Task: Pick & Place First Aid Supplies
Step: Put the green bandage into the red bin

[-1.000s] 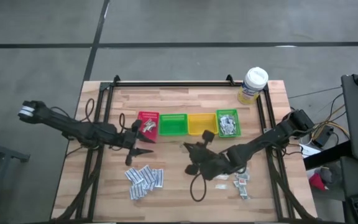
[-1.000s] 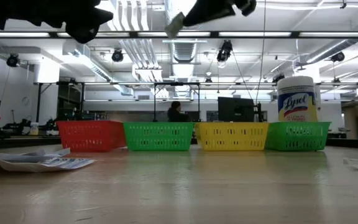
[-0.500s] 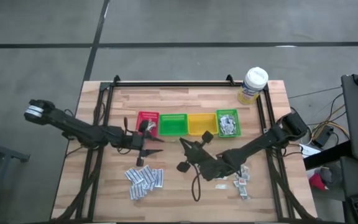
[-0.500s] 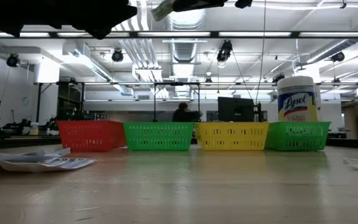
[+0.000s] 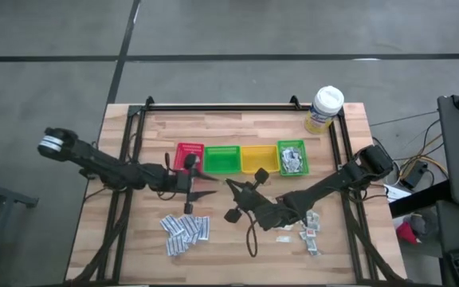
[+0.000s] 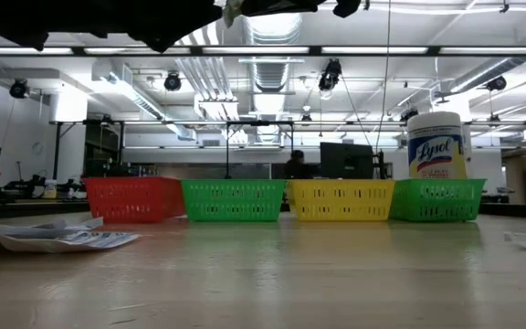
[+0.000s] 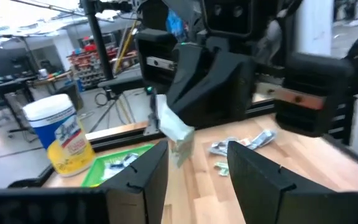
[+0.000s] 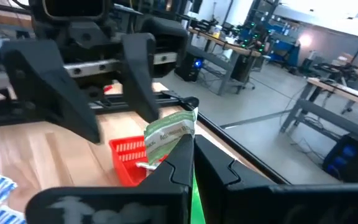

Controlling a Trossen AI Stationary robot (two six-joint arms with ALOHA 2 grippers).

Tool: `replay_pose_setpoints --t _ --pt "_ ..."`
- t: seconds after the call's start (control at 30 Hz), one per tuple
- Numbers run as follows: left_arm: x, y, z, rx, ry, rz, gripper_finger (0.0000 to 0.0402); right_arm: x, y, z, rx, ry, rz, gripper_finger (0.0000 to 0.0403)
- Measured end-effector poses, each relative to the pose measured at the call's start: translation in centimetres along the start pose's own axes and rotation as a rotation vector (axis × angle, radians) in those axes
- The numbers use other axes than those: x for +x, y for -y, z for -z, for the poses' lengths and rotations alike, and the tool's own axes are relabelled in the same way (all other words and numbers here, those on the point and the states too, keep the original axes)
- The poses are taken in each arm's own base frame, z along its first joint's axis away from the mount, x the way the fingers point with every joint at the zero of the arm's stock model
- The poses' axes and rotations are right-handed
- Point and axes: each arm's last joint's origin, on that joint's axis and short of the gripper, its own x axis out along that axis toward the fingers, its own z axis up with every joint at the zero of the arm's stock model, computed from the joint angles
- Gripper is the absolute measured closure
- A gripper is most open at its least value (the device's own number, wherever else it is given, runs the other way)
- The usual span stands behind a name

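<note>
The pale green sachet (image 8: 169, 132) is up in the air, pinched in the right gripper (image 8: 178, 144), whose fingers are closed tight on it, above the table in front of the red bin (image 5: 183, 151) and first green bin (image 5: 222, 159). Over the last second we see the right gripper slide leftward with it while the left gripper (image 5: 191, 188) has come rightward to meet it, jaws part open and holding nothing. In the low view the sachet has risen slightly from near the top of the picture to the very top edge. We read that as a lift already done and either a hand-over between arms or a carry toward a bin; the drop is not yet made. The rest of the supplies lie put: a white-blue pile (image 5: 186, 229) near the table's front on the left, a scattered pile (image 5: 310, 230) on the right, and some already in the far-right green bin (image 5: 292, 148). The yellow bin (image 5: 253, 158) looks empty. The high view gives both arms' layout but hardly shows the sachet. The wrist views show the pinch and the open left fingers (image 7: 143, 180) facing it. The low view shows height off the table and the wipes tub (image 6: 436, 146) behind the bins.
</note>
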Motion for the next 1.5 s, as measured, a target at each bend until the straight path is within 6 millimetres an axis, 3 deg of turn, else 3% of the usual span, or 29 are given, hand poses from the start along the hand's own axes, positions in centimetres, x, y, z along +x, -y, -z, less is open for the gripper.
replay_pose_setpoints --t 0.17,0.37,1.5 --pt "0.9 0.05 -0.45 0.032 -0.003 -0.019 0.0236 -0.01 -0.01 0.0 -0.01 0.0 -0.002 0.0394" --pt "0.63 -0.24 -0.37 0.036 -0.03 -0.097 0.0236 -0.41 -0.22 0.05 -0.04 0.0 -0.012 0.0394" --pt "0.8 -0.32 -0.41 -0.047 -0.05 -0.08 0.0245 -0.18 -0.28 -0.46 -0.026 0.017 -0.066 0.0394"
